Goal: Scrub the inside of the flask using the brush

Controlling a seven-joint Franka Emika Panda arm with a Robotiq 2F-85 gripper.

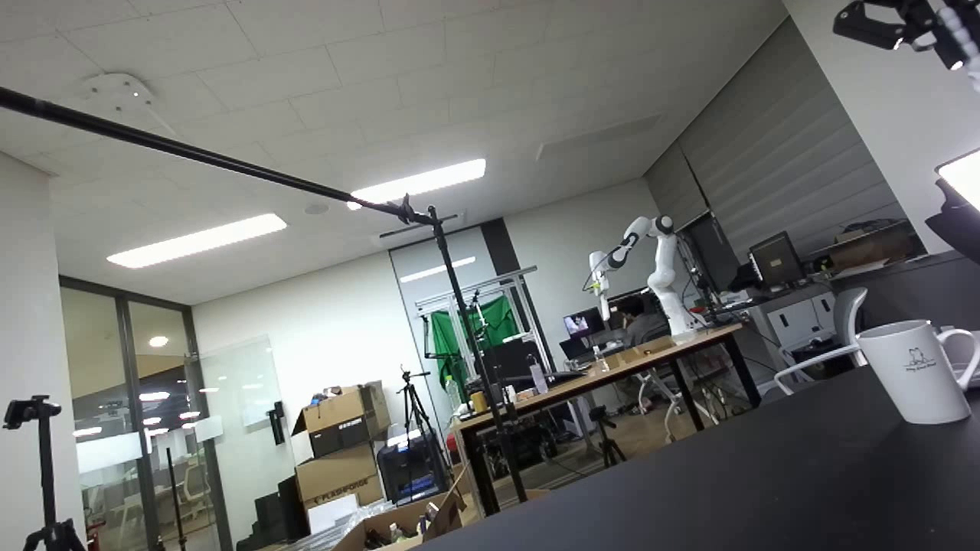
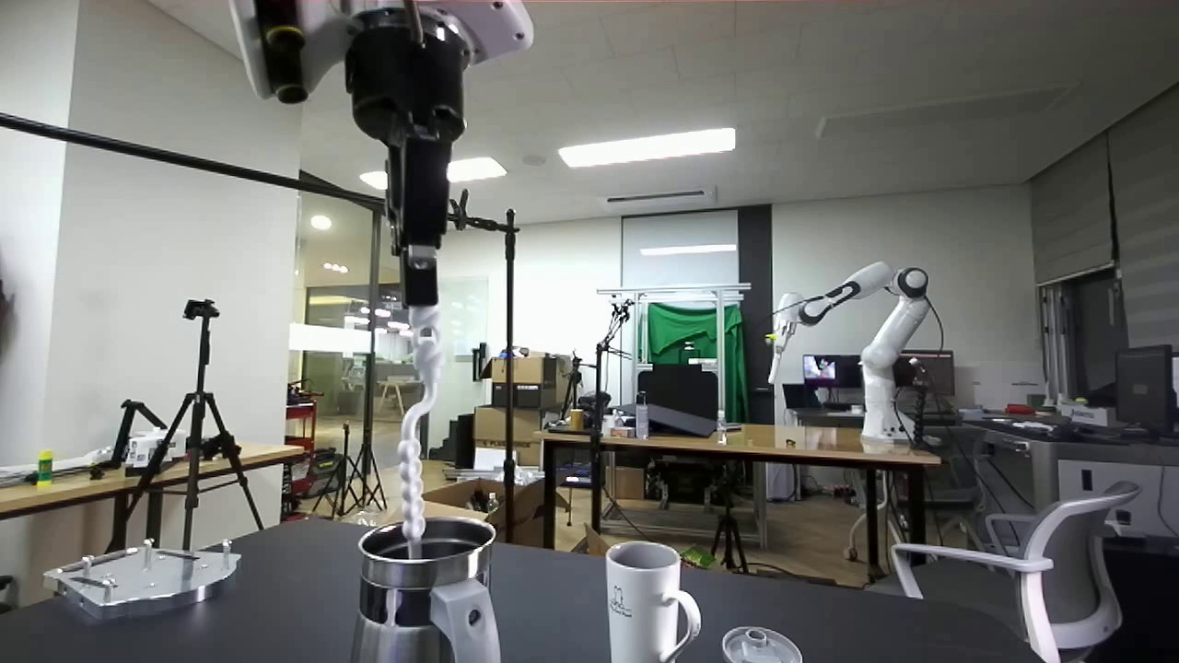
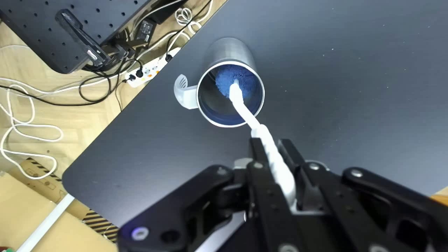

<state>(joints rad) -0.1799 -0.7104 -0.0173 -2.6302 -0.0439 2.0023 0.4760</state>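
The steel flask (image 2: 396, 603) with a grey-white handle stands upright on the black table in an exterior view. In the wrist view the flask (image 3: 229, 50) shows its open mouth, with its handle toward the left. The brush has a white twisted handle (image 2: 411, 470) and a blue bristle head (image 3: 241, 77). The head is inside the flask, and the handle rises out of the mouth. My gripper (image 3: 271, 145) is shut on the brush's upper handle, above the flask; it also shows in an exterior view (image 2: 421, 276). The flask is out of view in an exterior view, where a white mug shows.
A white mug (image 2: 636, 603) stands beside the flask, and it also shows in an exterior view (image 1: 915, 375). A round lid (image 2: 759, 646) lies near the mug. A silver plate with metal posts (image 2: 147, 585) lies on the black table (image 3: 332, 105). Cables lie on the floor past the table edge.
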